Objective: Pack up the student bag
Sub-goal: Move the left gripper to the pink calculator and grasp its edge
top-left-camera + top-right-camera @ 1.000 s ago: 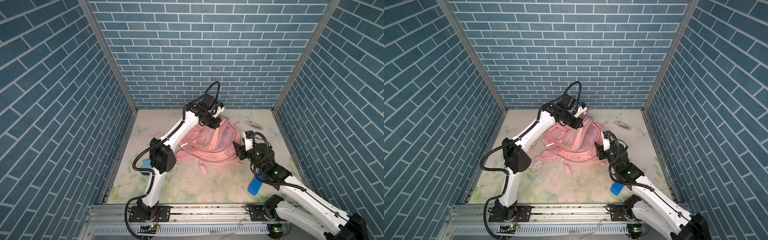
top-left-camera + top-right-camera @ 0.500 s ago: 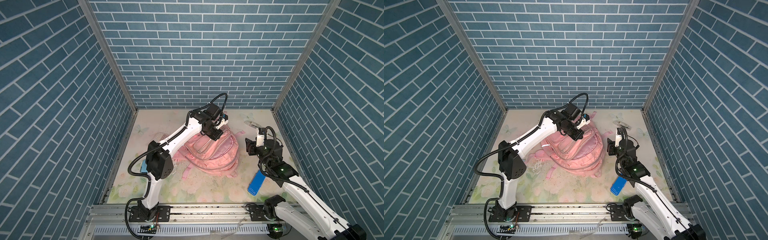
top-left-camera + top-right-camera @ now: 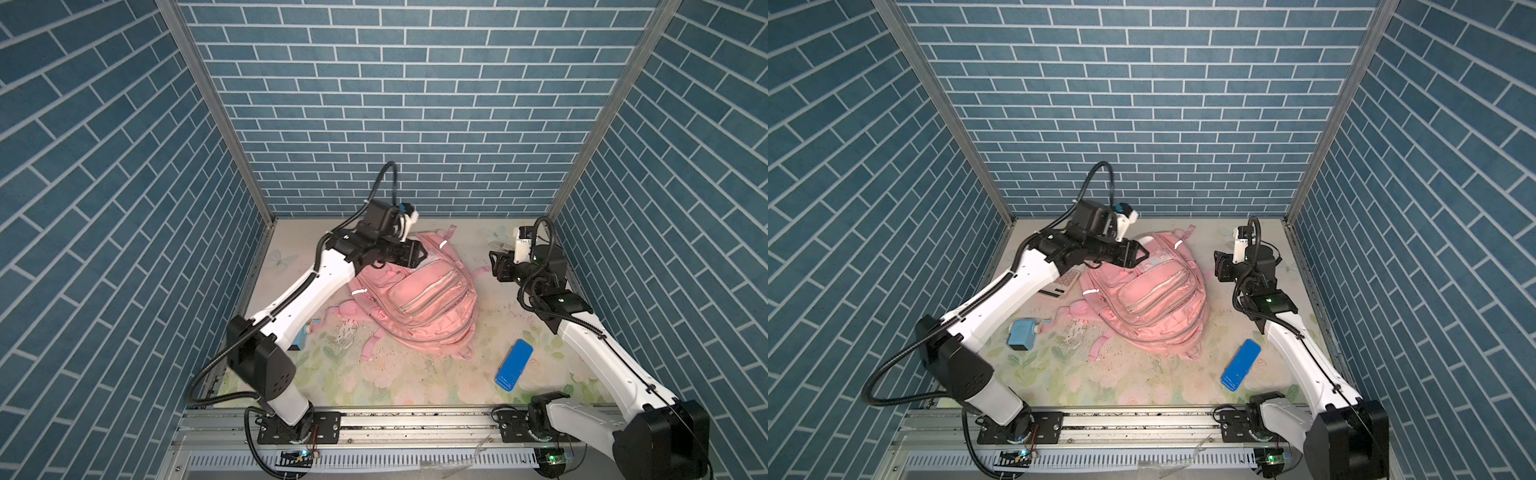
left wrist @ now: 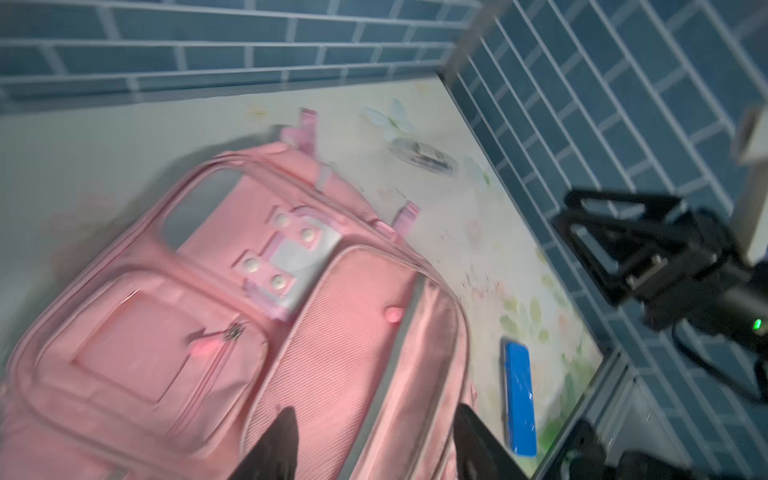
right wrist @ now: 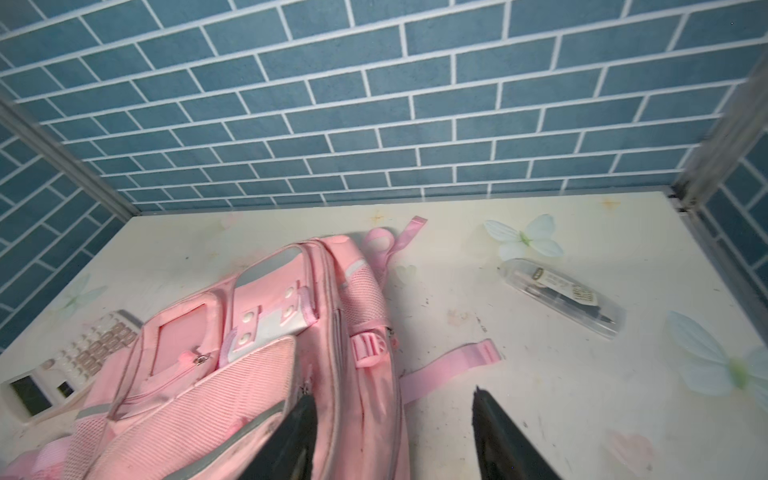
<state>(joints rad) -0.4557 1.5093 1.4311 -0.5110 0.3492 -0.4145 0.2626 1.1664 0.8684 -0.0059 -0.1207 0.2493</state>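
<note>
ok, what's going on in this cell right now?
Two arms are working on the student bag, which lies front up on the floral table. The left hand is open at the bag's top end and the right hand is open beside it; neither holds anything. A blue case, a calculator and a clear pen box lie loose on the table.
</note>
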